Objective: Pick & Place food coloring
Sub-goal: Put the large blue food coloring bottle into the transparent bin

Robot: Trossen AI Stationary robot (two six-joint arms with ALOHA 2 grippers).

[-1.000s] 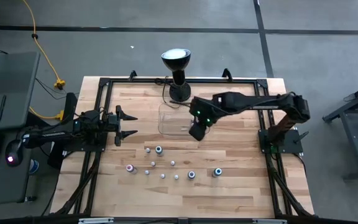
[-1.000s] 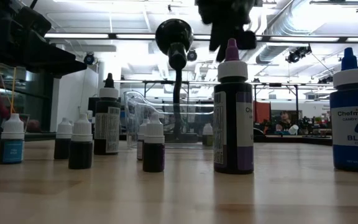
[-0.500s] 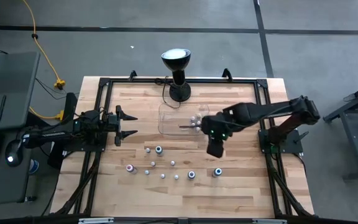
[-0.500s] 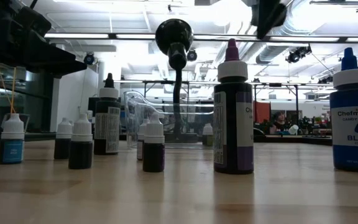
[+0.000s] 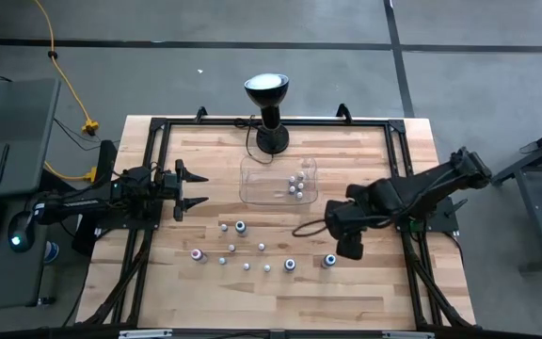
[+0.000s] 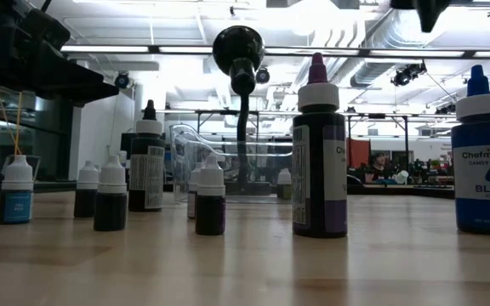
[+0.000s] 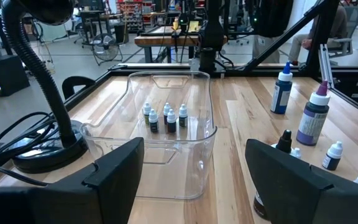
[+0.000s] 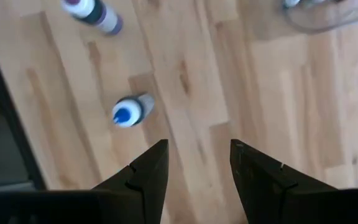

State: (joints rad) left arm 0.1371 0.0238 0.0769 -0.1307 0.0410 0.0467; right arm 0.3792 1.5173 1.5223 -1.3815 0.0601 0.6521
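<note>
Standing upright on wooden table (image 5: pixel 374 282): food coloring bottles (image 5: pixel 252 254), scattered across near half; five more inside clear tray (image 7: pixel 197 134). Right gripper (image 5: pixel 349 247) above blue-capped bottle (image 5: pixel 329 261), jaws apart, empty. Left gripper (image 5: pixel 194 189) parked at left edge, jaws spread, empty.

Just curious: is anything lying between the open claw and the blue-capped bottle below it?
No. In the right wrist view, only bare wood separates the right gripper from the blue-capped bottle.

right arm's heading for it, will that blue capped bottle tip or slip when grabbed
Probably tippy: the blue-capped bottle stands tall on a narrow base. Its round, labelled plastic body may twist or slip between the open right gripper's fingers. Likely light, since it looks small beside the gripper in the high view.
</note>
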